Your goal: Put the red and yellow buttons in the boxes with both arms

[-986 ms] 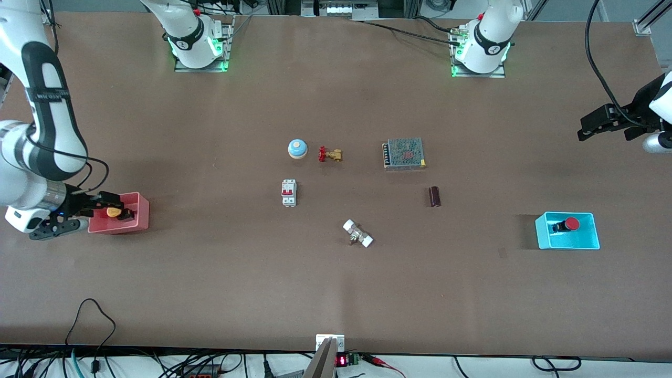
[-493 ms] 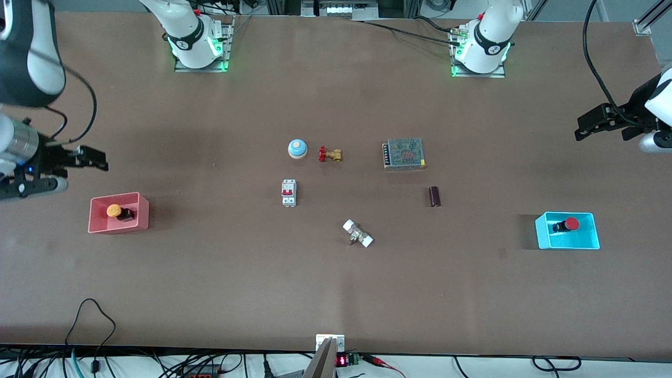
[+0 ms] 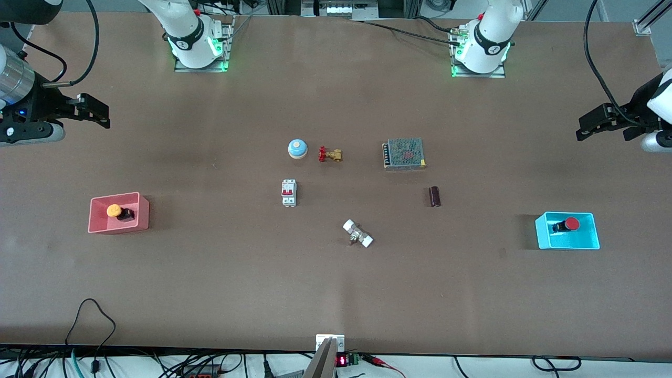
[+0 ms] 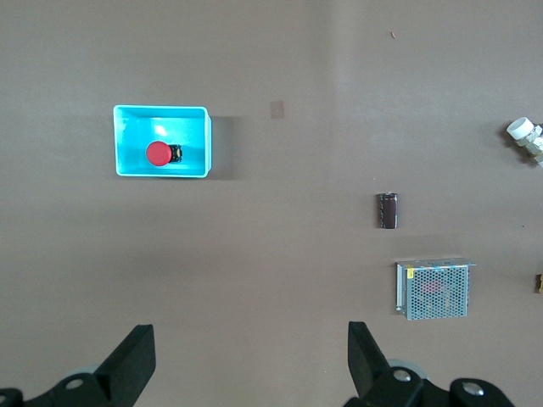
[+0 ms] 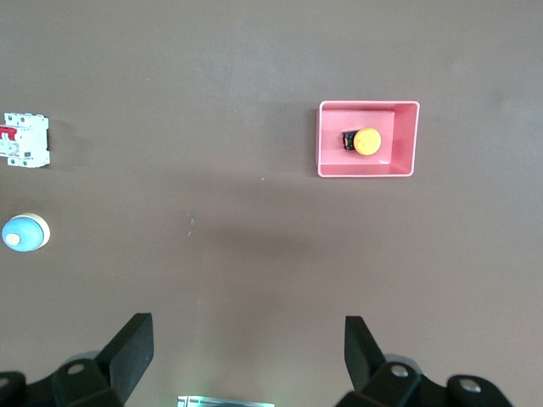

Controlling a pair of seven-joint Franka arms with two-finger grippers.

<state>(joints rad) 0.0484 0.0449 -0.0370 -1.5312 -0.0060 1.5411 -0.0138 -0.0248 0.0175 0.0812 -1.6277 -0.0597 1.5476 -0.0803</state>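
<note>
Brown tabletop (image 3: 336, 294) fills the front view, and both arms are cut off by its edges: the right gripper (image 3: 100, 113) enters at the upper left, the left gripper (image 3: 585, 128) at the upper right. Both hang over bare table with fingers spread wide, holding nothing. In the lower left, the pink box (image 3: 100, 226) holds the yellow button (image 3: 114, 210), lying on its side. In the lower right, the cyan box (image 3: 588, 239) holds the red button (image 3: 571, 223), also tipped over, its black base plainly visible. 2 buttons, 2 boxes.
</note>
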